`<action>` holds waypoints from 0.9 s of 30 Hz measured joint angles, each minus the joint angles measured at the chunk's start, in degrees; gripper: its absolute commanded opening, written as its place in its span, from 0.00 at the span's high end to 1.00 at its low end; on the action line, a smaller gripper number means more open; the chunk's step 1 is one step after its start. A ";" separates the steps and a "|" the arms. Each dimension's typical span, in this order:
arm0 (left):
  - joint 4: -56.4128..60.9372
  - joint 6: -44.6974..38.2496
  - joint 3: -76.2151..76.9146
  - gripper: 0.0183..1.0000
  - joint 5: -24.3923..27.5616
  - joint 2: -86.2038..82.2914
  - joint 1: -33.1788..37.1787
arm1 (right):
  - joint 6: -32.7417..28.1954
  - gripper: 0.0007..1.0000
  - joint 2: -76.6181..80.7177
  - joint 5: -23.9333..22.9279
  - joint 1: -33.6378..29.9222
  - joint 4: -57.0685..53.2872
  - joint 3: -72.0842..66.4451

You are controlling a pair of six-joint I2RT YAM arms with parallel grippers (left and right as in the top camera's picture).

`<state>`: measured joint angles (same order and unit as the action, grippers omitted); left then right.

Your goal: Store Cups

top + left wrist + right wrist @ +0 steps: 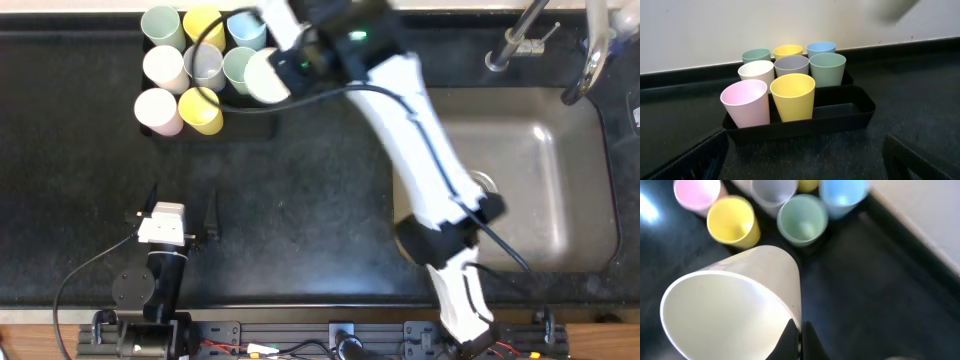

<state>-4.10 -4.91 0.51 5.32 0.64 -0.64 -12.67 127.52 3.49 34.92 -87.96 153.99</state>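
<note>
Cream cup (730, 305) pinched at its rim by the right claw (800, 337), held tilted near a green cup (802, 220) in the black tray (860, 112) at the table's back edge. Eight cups stand upright there. Left claw (182, 205) spread, toward the table's front-left corner.
</note>
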 measured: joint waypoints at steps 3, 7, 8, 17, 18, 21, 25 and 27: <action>0.00 0.00 0.00 0.00 0.00 0.00 0.00 | 0.35 0.96 4.94 -0.07 3.02 0.35 0.00; 0.00 -0.02 0.00 0.00 0.00 -0.02 0.00 | 0.46 0.96 7.98 -0.37 5.29 1.29 0.00; 0.00 0.00 0.00 0.00 0.00 -0.02 0.00 | 0.44 0.96 8.37 -0.48 5.46 1.46 0.00; 0.00 0.00 0.00 0.00 0.00 0.00 0.00 | 0.44 0.96 11.58 -2.47 5.33 2.64 0.04; 0.00 -0.02 0.00 0.00 0.00 0.00 0.00 | 0.42 0.96 12.02 -2.78 5.31 2.82 0.04; 0.00 0.00 0.00 0.00 0.00 0.00 0.00 | 0.39 0.96 13.20 -3.76 5.29 3.02 0.04; 0.00 0.00 0.00 0.00 0.00 0.00 0.00 | 0.39 0.96 14.10 -4.22 5.25 3.52 0.04; 0.00 -0.02 0.00 0.00 0.00 -0.02 0.00 | 0.37 0.96 14.36 -4.35 5.25 3.91 0.04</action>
<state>-4.10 -4.93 0.51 5.32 0.62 -0.64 -12.29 141.88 -0.86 40.16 -84.05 154.04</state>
